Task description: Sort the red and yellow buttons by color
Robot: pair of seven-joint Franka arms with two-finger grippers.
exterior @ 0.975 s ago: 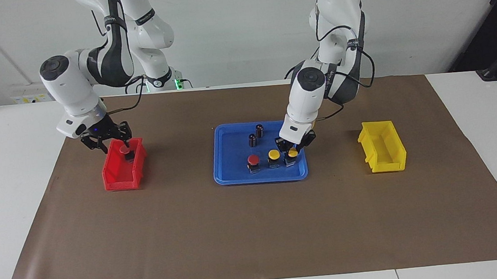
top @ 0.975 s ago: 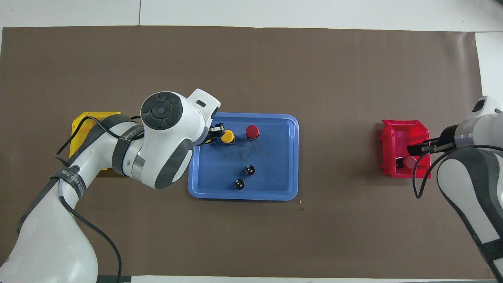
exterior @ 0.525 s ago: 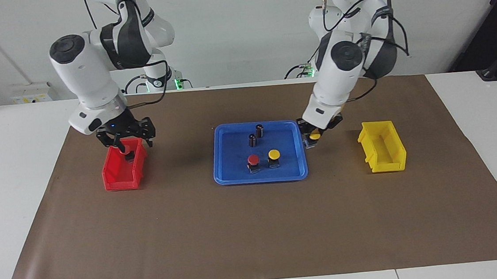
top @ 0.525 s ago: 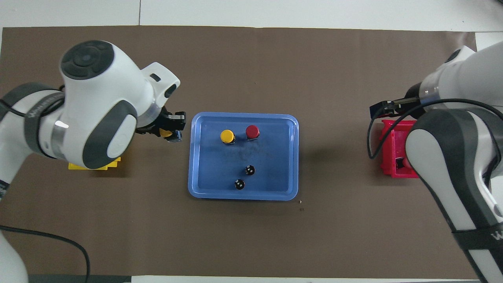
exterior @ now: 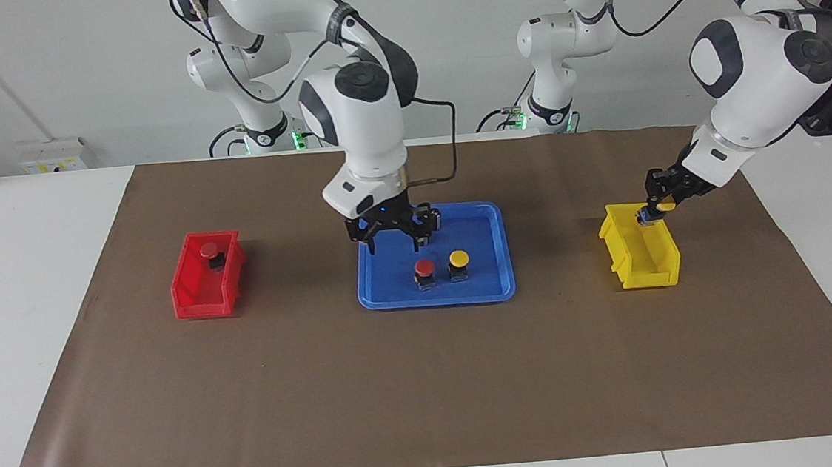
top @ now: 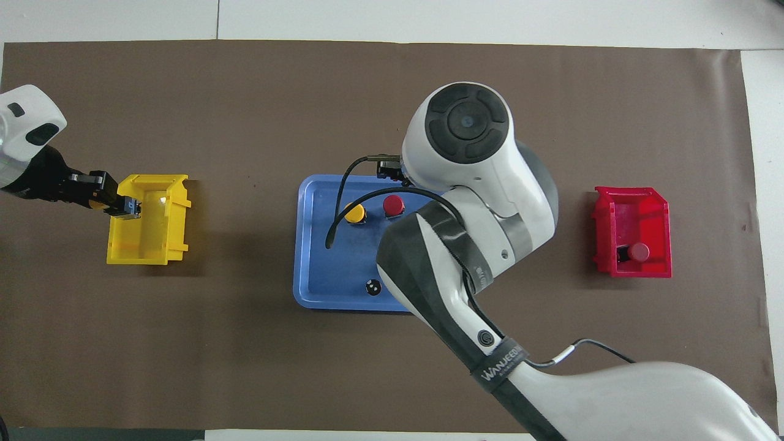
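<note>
The left tool [exterior: 653,204] grips a yellow button [exterior: 665,206] over the yellow bin [exterior: 640,256]. The right tool [exterior: 391,237] hangs spread open and empty over the blue tray [exterior: 391,295], where a red button [exterior: 425,268] and another yellow button [exterior: 458,260] stand side by side. One more red button [exterior: 209,251] lies in the red bin [exterior: 202,298].

Bright, even, diffuse illumination from above, with both views sharp throughout. Soft, faint shadows fall on the matte brown paper mat [exterior: 428,381] beside the glossy blue plastic tray [exterior: 380,296] and the yellow plastic bin [top: 125,251]. A small glare spot marks that bin's inner wall.
</note>
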